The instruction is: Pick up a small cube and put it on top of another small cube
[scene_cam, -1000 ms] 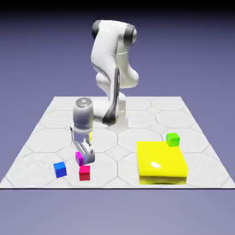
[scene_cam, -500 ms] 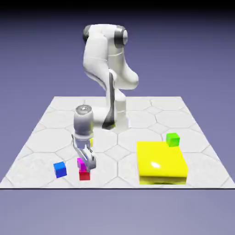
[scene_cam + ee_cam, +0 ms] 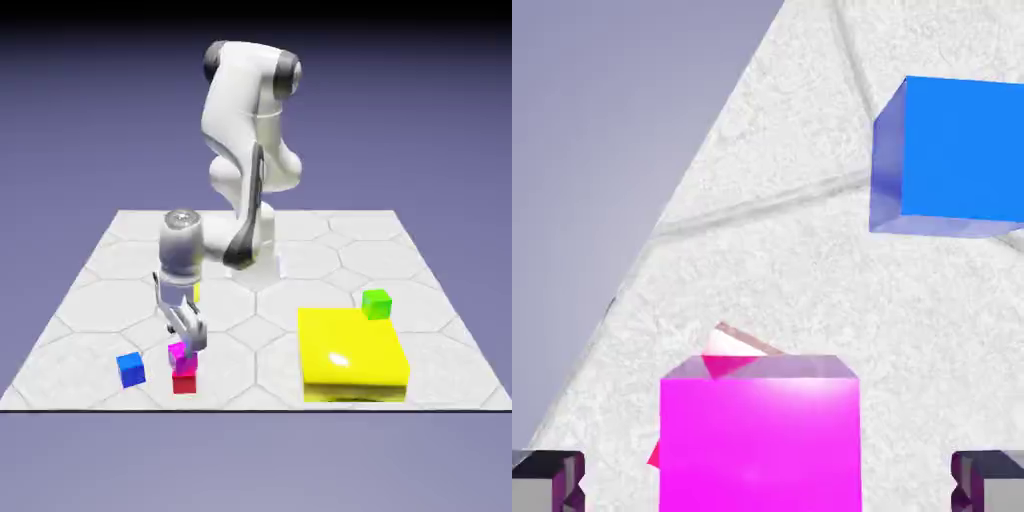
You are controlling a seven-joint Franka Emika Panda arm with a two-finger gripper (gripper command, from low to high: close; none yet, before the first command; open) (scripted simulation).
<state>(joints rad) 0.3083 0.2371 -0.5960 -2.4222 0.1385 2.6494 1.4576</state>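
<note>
The small magenta cube rests on top of the red cube, near the table's front edge at the exterior view's left. My gripper hangs just over the pair, open. In the hand view the magenta cube fills the bottom middle, with a clear gap between it and each grey fingertip. The gripper straddles it without touching. Only slivers of the red cube peek out from behind the magenta one.
A blue cube sits just to the exterior view's left of the stack, and it shows in the hand view as a blue cube too. A big flat yellow block lies at the right, with a green cube behind it. The table's front edge is close.
The gripper brought the magenta cube down onto the red cube, then opened and let it go. The hand now sits slightly higher than half a second ago.
</note>
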